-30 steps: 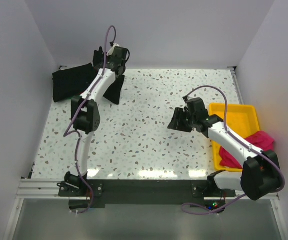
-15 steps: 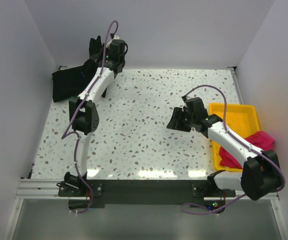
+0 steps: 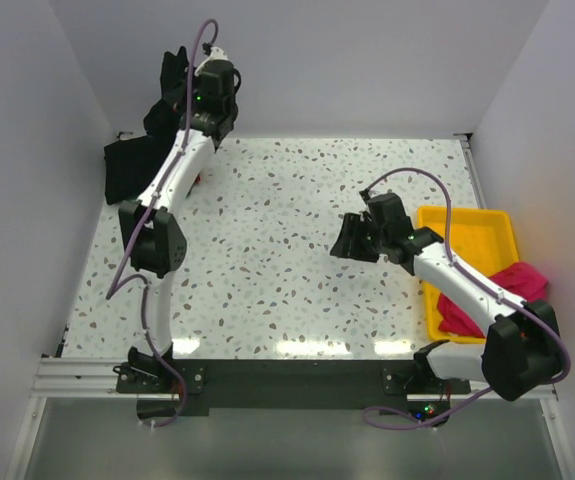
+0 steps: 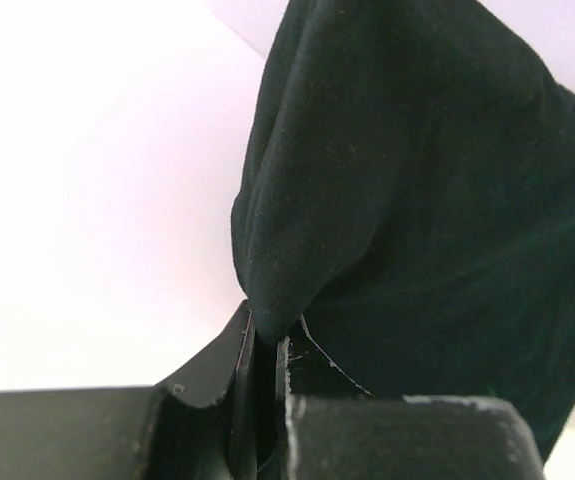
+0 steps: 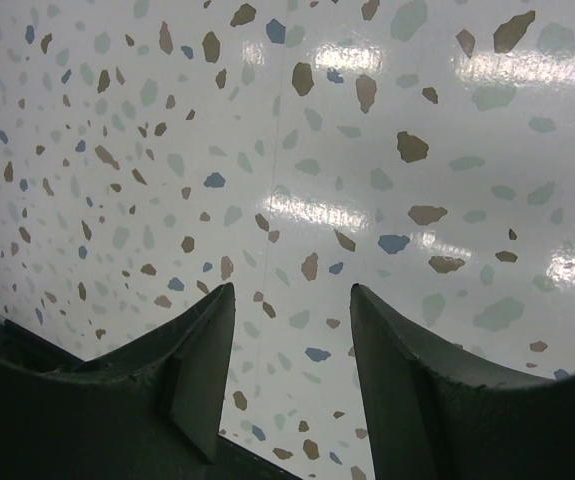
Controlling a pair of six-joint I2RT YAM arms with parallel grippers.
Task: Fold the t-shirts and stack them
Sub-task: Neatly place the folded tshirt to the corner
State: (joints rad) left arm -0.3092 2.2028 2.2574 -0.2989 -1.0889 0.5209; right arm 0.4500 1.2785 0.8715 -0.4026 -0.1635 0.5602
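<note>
Left jaws pinch the black t-shirt [image 3: 125,172], partly hidden behind the arm [image 3: 174,172]; right jaws gape empty.

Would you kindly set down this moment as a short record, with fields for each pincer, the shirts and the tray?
left pincer: shut on the black t-shirt, raised at the far-left corner of the table
black t-shirt: a pinched fold hangs from the left pincer
right pincer: open, empty, over bare table
yellow tray: near-right side
magenta-pink t-shirt: partly in the yellow tray, spilling past its right rim
</note>
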